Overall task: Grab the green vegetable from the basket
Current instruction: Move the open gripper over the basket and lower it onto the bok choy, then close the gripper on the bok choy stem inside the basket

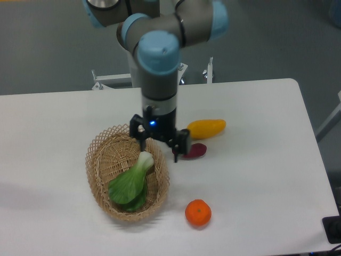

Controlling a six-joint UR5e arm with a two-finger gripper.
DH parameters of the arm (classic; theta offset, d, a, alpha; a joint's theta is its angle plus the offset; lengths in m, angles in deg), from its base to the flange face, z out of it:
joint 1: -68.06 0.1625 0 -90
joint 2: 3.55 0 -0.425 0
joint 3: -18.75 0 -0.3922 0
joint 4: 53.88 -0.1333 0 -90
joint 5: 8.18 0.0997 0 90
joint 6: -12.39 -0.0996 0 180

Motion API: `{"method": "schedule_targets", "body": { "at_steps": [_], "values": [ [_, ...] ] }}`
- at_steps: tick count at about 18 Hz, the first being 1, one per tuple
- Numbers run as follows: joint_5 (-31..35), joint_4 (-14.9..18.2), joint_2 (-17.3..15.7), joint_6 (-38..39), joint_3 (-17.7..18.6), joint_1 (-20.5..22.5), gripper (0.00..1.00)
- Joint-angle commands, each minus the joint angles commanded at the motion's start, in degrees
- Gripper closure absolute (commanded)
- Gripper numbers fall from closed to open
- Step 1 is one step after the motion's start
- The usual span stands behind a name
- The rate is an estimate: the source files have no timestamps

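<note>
The green vegetable (131, 182) lies in the basket (98, 163), its pale stem pointing up and right and its broad green leaves toward the front. My gripper (159, 150) hangs open high above the stem end, over the basket's far right rim. Its two dark fingers (176, 153) are well above that rim and hold nothing.
A purple vegetable (195, 151) lies just right of the gripper, partly hidden by one finger. A yellow fruit (206, 128) sits behind it. An orange (198, 212) rests near the front of the white table (256, 181). The robot base (144, 69) stands at the back.
</note>
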Motion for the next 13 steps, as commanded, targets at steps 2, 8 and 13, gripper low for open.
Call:
{"method": "schedule_targets", "body": {
  "at_steps": [2,8,13],
  "values": [
    [0.3,0.1,2.1,-0.2,0.3,-1.4,0.00],
    [3.6,-0.4,4.7,-1.7,2.0,-3.3,0.00],
    [4.7,-0.4,5.8,-1.8,2.2,-3.3,0.00]
  ]
}}
